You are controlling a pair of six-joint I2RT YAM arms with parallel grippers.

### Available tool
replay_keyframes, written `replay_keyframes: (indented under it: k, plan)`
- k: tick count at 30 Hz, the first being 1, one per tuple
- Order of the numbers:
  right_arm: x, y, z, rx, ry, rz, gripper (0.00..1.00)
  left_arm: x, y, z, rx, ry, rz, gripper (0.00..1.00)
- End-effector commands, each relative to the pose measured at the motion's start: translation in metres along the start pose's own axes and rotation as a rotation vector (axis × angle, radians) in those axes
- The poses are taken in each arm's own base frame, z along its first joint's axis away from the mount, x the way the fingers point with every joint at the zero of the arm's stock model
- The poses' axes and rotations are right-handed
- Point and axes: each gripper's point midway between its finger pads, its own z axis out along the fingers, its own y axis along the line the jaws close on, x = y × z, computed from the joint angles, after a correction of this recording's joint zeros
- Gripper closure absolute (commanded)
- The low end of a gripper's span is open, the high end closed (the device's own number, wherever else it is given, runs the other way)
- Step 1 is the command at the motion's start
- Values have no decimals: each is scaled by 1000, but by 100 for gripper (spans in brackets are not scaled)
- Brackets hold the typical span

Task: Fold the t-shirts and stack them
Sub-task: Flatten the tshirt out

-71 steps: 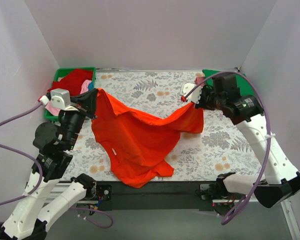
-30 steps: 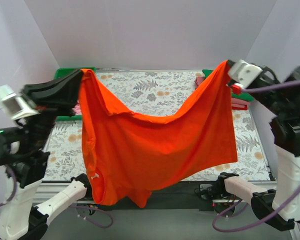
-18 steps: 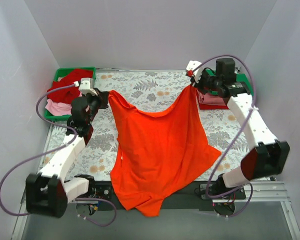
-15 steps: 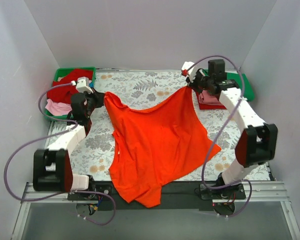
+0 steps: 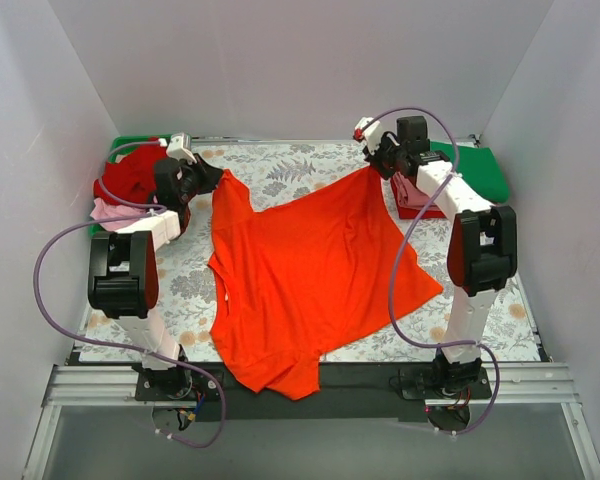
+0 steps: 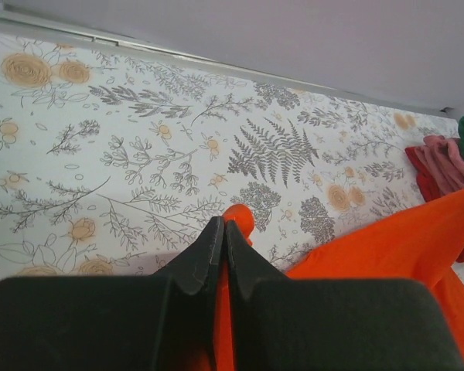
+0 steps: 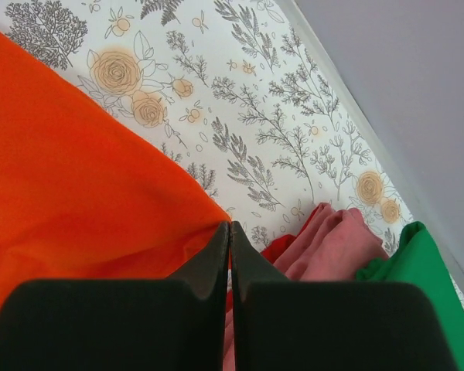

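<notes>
Spreading step, I'd say. The orange shirt (image 5: 310,270) lies opened out across the middle of the surface (image 5: 280,165), w/ one end spilling over the near edge. Left jaws are pinched together on one corner of it near the far-left corner. Right jaws are clamped tight on another corner near the far-right.

Next move prob calls for setting both corners down flat, letting go, then re-gripping for the first fold. The overhanging end needs pulling back on first, imo.

Can't tell if the gripped bits are shoulder, sleeve or hem, and the collar isn't clear. The tray (image 5: 128,143) in the far-left corner holds more shirts (image 5: 130,178), partly behind the left arm. The pile (image 5: 417,207) at far right is partly hidden by the right arm, so count unclear.
</notes>
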Motion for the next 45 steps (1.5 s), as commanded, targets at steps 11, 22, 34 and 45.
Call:
replay_keyframes:
  k: [11,22,34,45]
  plan:
    - [-160,12,-204,64,-365,-231,99,-156,-140,-163,234,-407,225,100]
    - [-266,52,-489,462,-730,-438,99,-260,-290,-398,550,-868,278,100]
    - [-276,39,-514,554,-765,-446,99,-297,-325,-447,597,-994,348,100]
    - [-173,-1,-246,153,-444,-245,99,-180,-160,-200,198,-601,243,100]
